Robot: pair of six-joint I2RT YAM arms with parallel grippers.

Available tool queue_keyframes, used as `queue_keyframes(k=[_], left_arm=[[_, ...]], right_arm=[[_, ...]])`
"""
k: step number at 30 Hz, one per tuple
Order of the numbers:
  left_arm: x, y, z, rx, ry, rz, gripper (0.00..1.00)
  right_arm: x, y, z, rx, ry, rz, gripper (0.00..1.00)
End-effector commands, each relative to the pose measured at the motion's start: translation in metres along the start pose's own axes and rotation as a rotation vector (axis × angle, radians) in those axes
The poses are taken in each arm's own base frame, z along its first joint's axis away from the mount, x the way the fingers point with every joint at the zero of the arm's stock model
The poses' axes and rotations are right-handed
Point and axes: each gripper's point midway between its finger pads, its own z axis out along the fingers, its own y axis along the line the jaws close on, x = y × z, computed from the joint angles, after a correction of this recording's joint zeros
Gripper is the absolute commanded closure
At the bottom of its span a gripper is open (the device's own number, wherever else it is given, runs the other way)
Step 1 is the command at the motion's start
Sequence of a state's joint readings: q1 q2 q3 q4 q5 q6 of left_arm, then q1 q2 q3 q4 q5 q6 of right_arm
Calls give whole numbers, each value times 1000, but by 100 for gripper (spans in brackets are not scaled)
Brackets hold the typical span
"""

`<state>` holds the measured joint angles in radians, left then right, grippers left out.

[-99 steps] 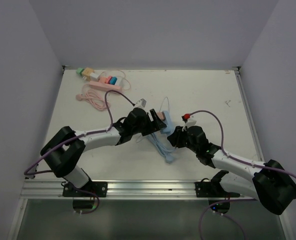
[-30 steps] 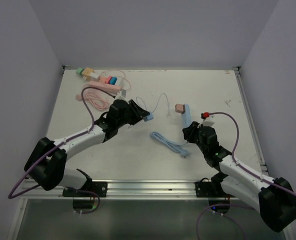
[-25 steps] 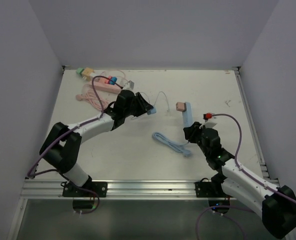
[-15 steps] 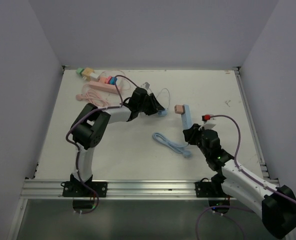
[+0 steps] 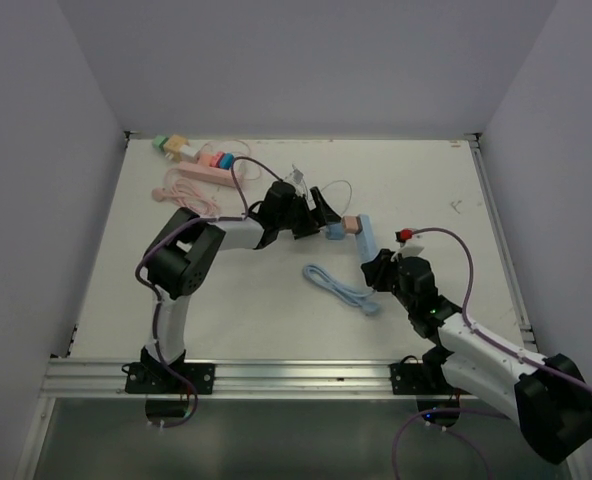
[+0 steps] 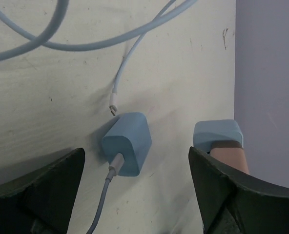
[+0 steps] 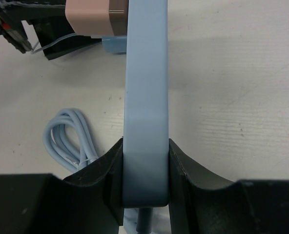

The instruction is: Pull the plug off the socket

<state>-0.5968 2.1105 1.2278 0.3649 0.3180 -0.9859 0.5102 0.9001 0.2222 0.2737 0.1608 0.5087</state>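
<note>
The right gripper [image 7: 145, 170] is clamped on the near end of the pale blue power strip [image 7: 145, 83]. A pink plug [image 7: 92, 18] sits seated at the strip's far end. A blue charger cube [image 6: 126, 143] lies loose just beside that end, untouched between the spread fingers of the left gripper [image 6: 135, 161]. Both plugs look light, rigid and smooth, so pinch across the flat sides, close to the strip's face

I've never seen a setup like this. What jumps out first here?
The right gripper clamps a long blue power strip near the table's middle, with a pink plug at its far end. Beside it, the left gripper stands open over a small blue charger lying loose on the table.
</note>
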Motion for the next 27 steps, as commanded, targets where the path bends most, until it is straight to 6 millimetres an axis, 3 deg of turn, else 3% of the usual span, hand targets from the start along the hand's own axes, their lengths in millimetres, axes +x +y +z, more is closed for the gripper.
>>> queue_keyframes(k=[1, 3, 10, 14, 19, 25, 27], left_arm=[[-29, -34, -35, 30, -121, 62, 7], [-26, -27, -47, -13, -125, 57, 4], [-51, -46, -107, -89, -252, 126, 0], [-55, -46, -130, -140, -284, 167, 0], [-34, -45, -146, -116, -256, 177, 2], [-4, -43, -150, -84, -211, 125, 4], [2, -34, -150, -99, -211, 62, 5]], right_arm=[[-34, 27, 3, -102, -108, 1, 100], [-33, 29, 2, -117, -102, -2, 100], [-27, 42, 4, -184, -65, -20, 100], [-26, 53, 4, -244, -52, -31, 100], [-16, 76, 4, -362, -2, -62, 100], [-7, 97, 0, -463, 31, -95, 100], [-7, 101, -1, -486, 31, -97, 100]])
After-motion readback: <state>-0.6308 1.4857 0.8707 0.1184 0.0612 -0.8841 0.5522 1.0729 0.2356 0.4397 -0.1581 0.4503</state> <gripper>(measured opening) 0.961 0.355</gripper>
